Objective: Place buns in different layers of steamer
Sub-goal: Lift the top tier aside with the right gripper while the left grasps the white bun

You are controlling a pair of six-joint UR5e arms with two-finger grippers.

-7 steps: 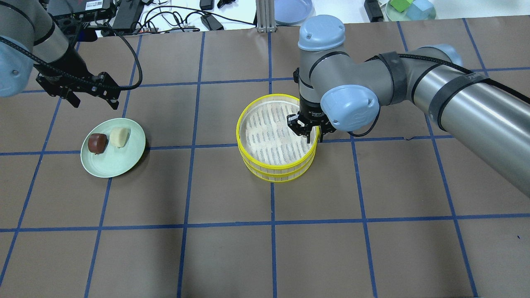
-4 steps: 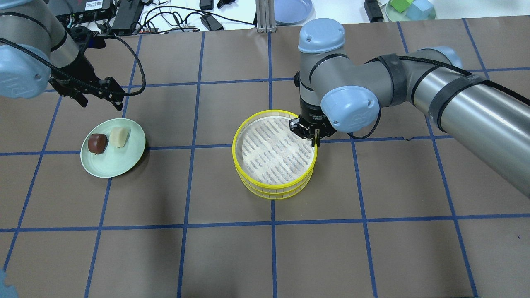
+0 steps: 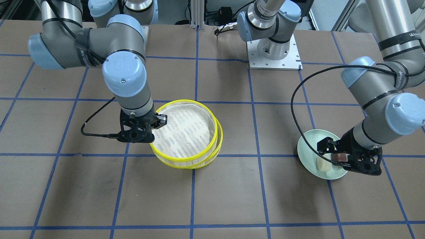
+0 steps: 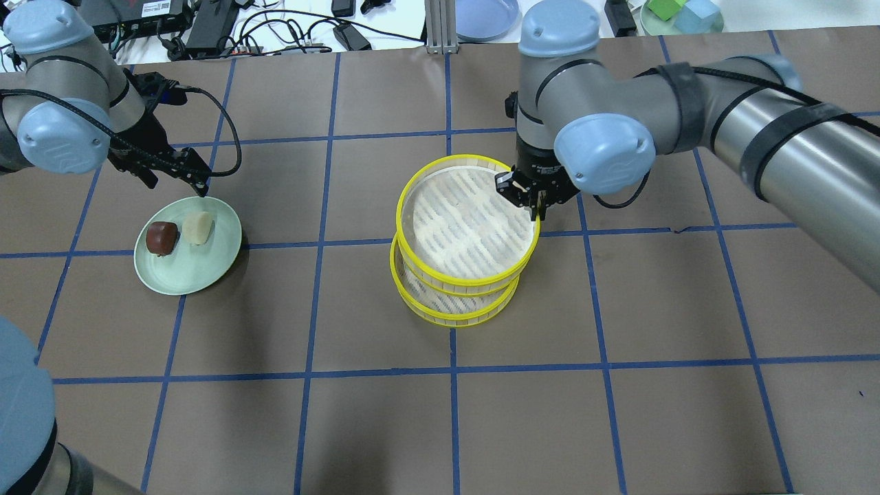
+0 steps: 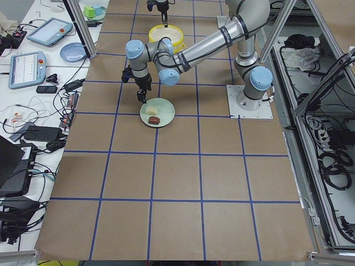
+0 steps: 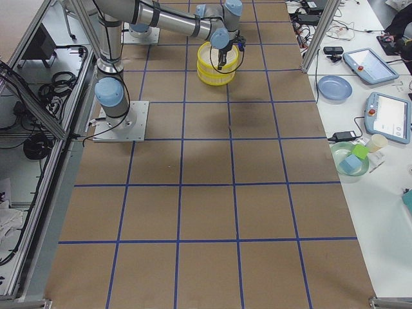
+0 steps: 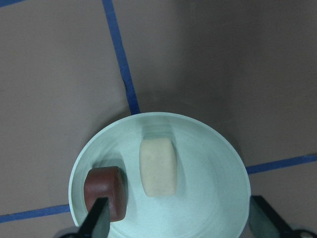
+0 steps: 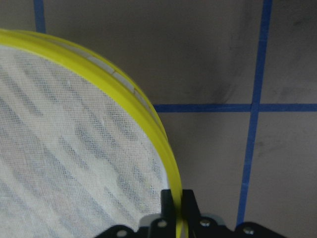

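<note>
My right gripper is shut on the rim of the top steamer layer and holds it raised and offset above the bottom layer. The right wrist view shows the yellow rim clamped between the jaws of this gripper. The cream bun and the brown bun lie side by side on the pale green plate. My left gripper is open and empty above the plate's far edge. In the left wrist view only the cream bun lies between its fingers.
The table is brown paper with a blue tape grid. Cables, a blue plate and devices lie beyond the far edge. The left arm's cable loops near the plate.
The right gripper has lifted the top steamer layer off the bottom one and carried it slightly away and to the right. The left gripper has moved closer to the plate.
</note>
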